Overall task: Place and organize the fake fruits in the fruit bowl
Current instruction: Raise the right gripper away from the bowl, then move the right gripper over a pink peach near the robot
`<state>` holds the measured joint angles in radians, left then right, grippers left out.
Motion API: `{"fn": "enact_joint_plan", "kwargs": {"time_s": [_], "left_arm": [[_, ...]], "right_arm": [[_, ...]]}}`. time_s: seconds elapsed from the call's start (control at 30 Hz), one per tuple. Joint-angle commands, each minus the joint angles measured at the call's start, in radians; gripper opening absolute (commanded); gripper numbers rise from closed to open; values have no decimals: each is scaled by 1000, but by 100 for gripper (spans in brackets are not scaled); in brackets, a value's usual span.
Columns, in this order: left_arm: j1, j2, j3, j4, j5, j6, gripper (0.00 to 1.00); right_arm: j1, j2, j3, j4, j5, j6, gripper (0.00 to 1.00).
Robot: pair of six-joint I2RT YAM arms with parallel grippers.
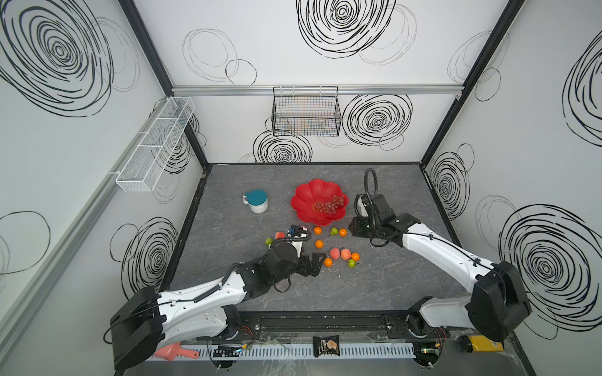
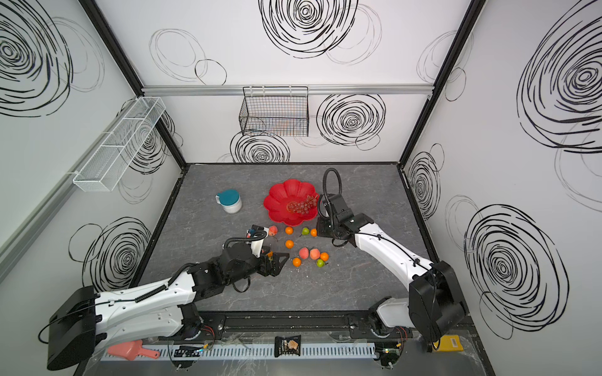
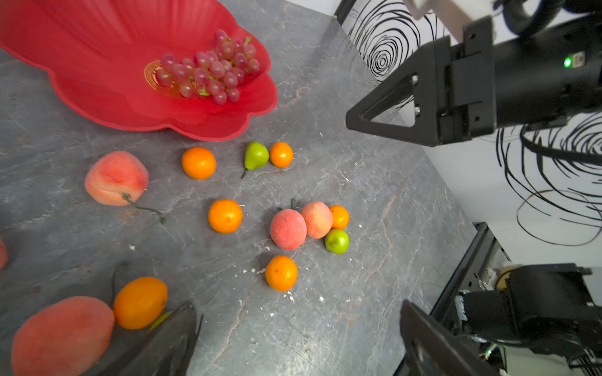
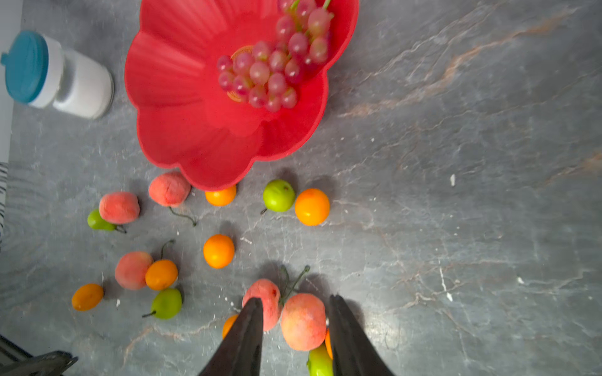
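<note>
The red fruit bowl (image 1: 304,198) stands mid-table with the grape bunch (image 1: 329,205) lying inside it. Loose on the table in front of it are several oranges (image 1: 319,243), peaches (image 1: 335,252) and pears (image 1: 334,231). More fruit, a peach (image 1: 279,235) and a pear (image 1: 268,241), lies behind my left arm. My left gripper (image 1: 315,263) is wide open and empty, well above the table near an orange (image 1: 328,262). My right gripper (image 1: 353,228) hangs right of the bowl. Its jaws stand partly apart and grip nothing. In the right wrist view a peach (image 4: 303,322) on the table shows between its fingers (image 4: 250,325).
A white mug with a teal lid (image 1: 257,201) stands left of the bowl. A black wire basket (image 1: 306,114) hangs on the back wall and a white mesh shelf (image 1: 153,146) on the left wall. A pink scoop (image 1: 172,351), a snack packet (image 1: 325,345) and a yellow bottle (image 1: 479,344) lie along the front rail.
</note>
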<state>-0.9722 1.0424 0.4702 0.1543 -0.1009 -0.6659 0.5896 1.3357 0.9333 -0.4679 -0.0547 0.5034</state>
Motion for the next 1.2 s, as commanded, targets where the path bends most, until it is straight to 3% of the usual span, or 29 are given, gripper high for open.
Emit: {"fn": "enact_joint_plan", "kwargs": {"time_s": [0.0,0.23,0.4,1.17], "left_arm": [[-25,9,-20,78,-41,-60,99],[-32,-22,-63,66,-74,-108,99],[-7,-56,-123,116,-39,-154,100],[36,7,-138,185,43,-159,100]], "right_arm": [[52,-8,-16,-56,13,-30,38],[145,83,19,-126,87,-35,38],[190,166,55,-168,125,-49,38],[195,301,91,-196,138,-78,49]]}}
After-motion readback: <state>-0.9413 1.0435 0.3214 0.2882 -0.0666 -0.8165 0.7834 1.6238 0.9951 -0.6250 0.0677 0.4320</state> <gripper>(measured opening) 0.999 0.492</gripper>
